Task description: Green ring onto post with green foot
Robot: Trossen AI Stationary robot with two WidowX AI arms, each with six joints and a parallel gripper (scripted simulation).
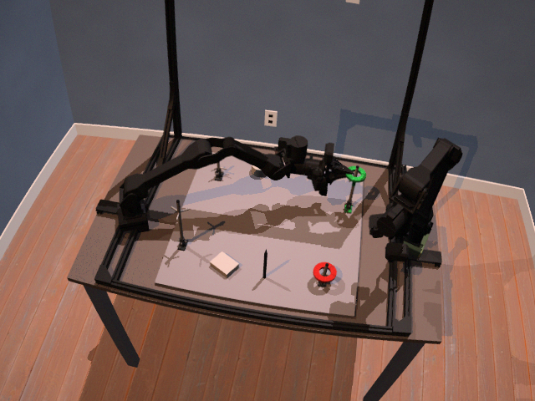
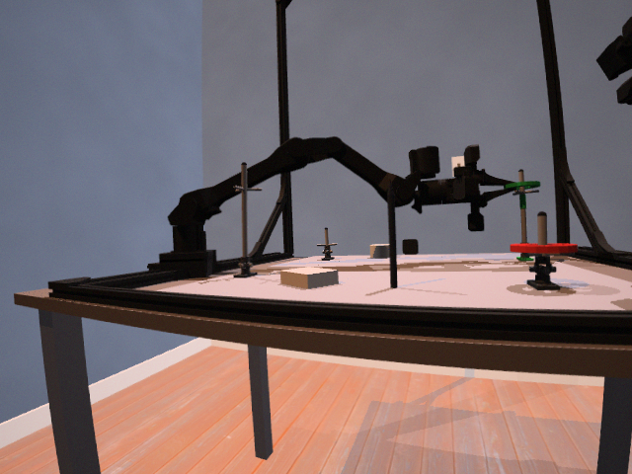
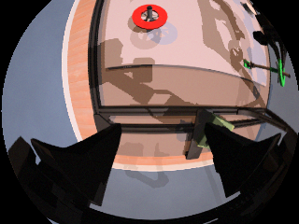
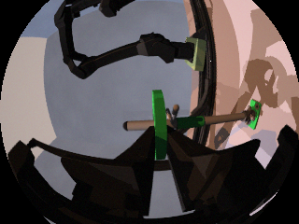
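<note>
The green ring (image 1: 359,171) sits around the top of the thin post with the green foot (image 1: 348,207), at the mat's far right. In the exterior view the ring (image 2: 521,185) lies level, just above the post's cross pins. My right gripper (image 1: 347,171) reaches in from the side and is shut on the ring's rim. The right wrist view shows the ring (image 4: 159,125) edge-on between the fingers, with the post (image 4: 200,122) passing through its hole. My left gripper (image 3: 164,128) is open and empty. Its arm is folded at the table's right edge (image 1: 378,226).
A red ring (image 1: 324,271) rests on a short post at the front right. A black pointed post (image 1: 264,264), a white block (image 1: 224,263), a tall post with pins (image 1: 179,224), a small post (image 1: 218,170) and a pale cylinder (image 1: 256,171) stand elsewhere on the mat.
</note>
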